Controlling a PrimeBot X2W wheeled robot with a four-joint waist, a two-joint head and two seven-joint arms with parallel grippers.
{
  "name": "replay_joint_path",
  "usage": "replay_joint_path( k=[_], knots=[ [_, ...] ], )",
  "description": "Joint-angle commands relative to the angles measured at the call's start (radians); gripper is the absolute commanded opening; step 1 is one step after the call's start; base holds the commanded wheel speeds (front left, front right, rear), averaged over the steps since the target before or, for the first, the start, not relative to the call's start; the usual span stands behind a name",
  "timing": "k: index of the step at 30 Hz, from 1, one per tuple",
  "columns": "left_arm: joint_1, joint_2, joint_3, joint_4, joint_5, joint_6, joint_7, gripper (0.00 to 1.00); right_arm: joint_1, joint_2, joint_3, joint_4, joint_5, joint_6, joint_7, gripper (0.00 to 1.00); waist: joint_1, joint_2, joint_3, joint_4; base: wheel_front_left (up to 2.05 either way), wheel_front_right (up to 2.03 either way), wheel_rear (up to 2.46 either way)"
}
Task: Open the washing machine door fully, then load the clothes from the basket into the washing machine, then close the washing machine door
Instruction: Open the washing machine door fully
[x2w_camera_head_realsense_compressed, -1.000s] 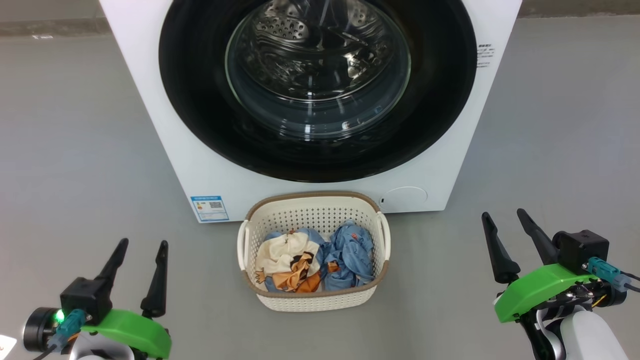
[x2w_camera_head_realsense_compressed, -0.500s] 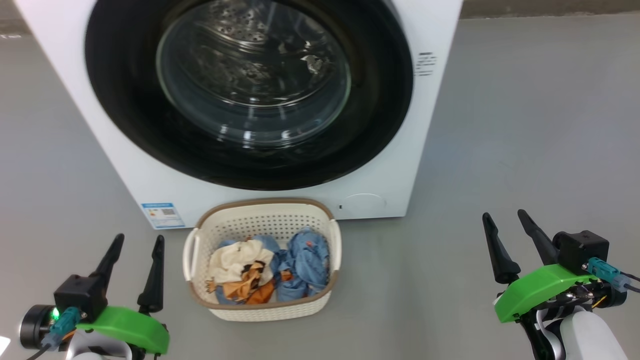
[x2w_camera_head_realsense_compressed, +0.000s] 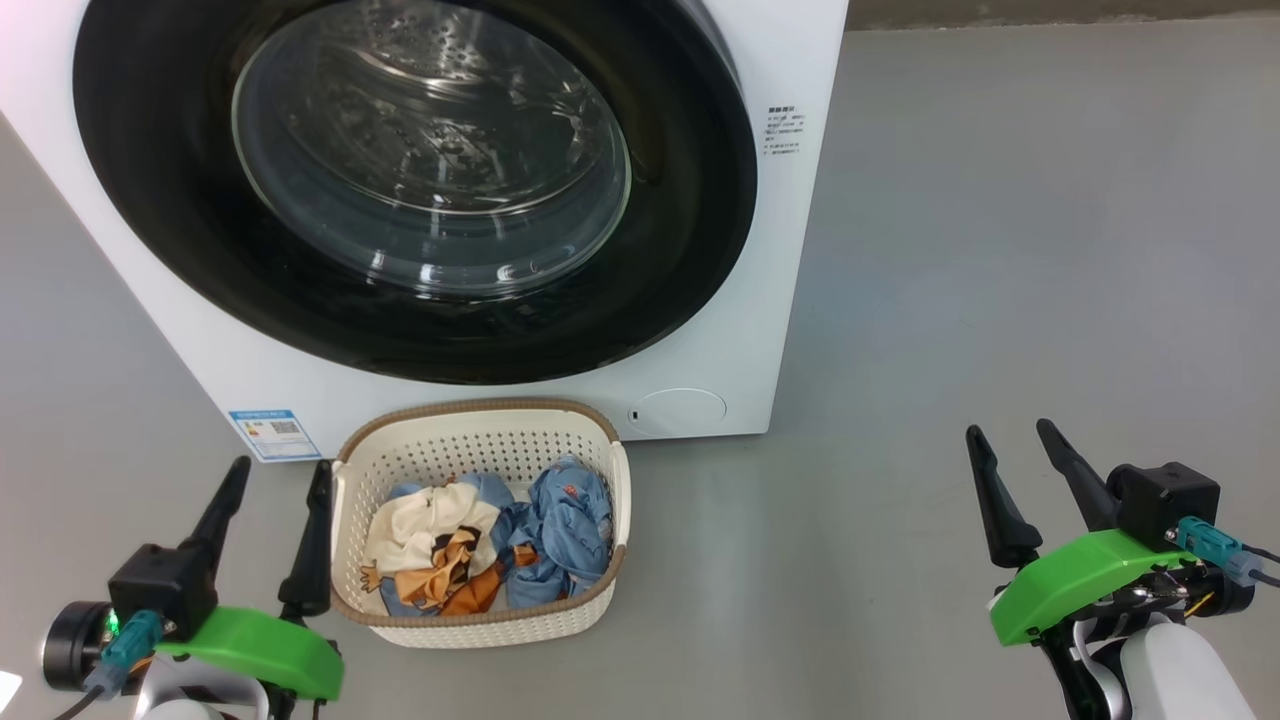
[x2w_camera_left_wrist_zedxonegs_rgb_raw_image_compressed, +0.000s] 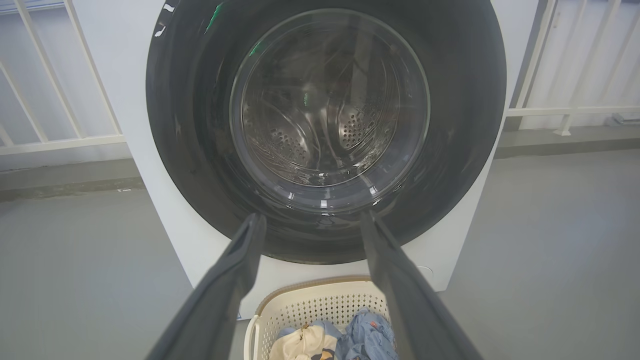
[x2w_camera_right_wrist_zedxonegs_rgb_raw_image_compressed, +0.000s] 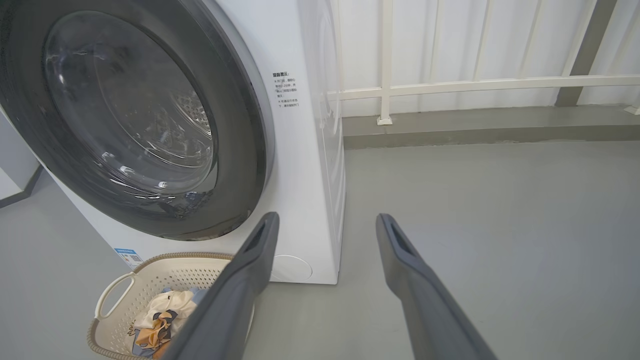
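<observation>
The washing machine door (x2w_camera_head_realsense_compressed: 430, 170) is sitting shut against the front of the washing machine (x2w_camera_head_realsense_compressed: 775, 260), and its glass bowl is showing the steel drum behind it. The basket (x2w_camera_head_realsense_compressed: 500, 630) is standing on the floor (x2w_camera_head_realsense_compressed: 1000, 250) just in front of the washing machine, below the door. The clothes (x2w_camera_head_realsense_compressed: 480, 550) are lying bunched inside it, cream print beside light blue. I am holding my left gripper (x2w_camera_head_realsense_compressed: 282, 465) spread and empty in front of the machine's blue label (x2w_camera_head_realsense_compressed: 275, 433). My right gripper (x2w_camera_head_realsense_compressed: 1006, 428) is hanging spread and empty, well off to the machine's right.
</observation>
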Motion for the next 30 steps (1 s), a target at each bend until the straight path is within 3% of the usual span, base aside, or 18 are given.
replay_joint_path(
  k=[1, 30],
  knots=[
    [-0.041, 0.025, 0.04, -0.029, 0.01, -0.002, -0.006, 1.0, -0.034, -0.001, 0.025, -0.022, 0.004, 0.01, -0.012, 1.0, 0.0, 0.0, -0.001, 0.0, 0.0, 0.0, 0.0],
    [-0.018, 0.012, 0.045, -0.054, 0.023, -0.018, -0.006, 1.0, -0.042, -0.004, 0.022, -0.026, -0.001, 0.01, -0.018, 1.0, 0.0, 0.0, 0.007, 0.001, 0.0, 0.0, 0.0]
  ],
)
